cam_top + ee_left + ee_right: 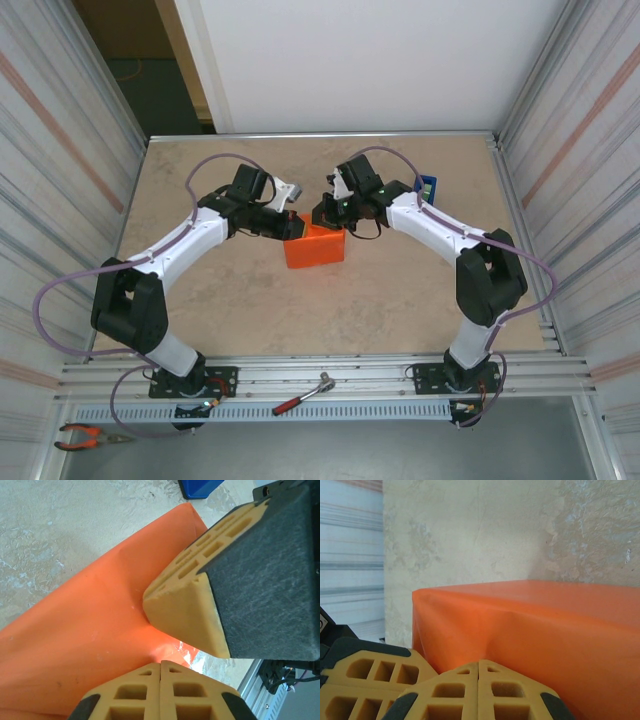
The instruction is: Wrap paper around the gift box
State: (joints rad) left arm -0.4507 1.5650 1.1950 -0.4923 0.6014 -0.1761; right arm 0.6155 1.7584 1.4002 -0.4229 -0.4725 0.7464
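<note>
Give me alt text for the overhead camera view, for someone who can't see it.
Orange paper folded into a boxy parcel lies in the middle of a beige table, with the left gripper and right gripper meeting at its far edge. A blue object sits near the far right corner.

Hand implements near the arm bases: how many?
2: a red-handled ratchet midway along the near rail; orange-handled pliers at the near-left corner. More may be hidden.

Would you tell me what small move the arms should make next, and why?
Probably slide the shut right gripper along the fold to crease it, while the shut left gripper pins the paper: both tips are at the sheet, which looks draped, not taped.
</note>
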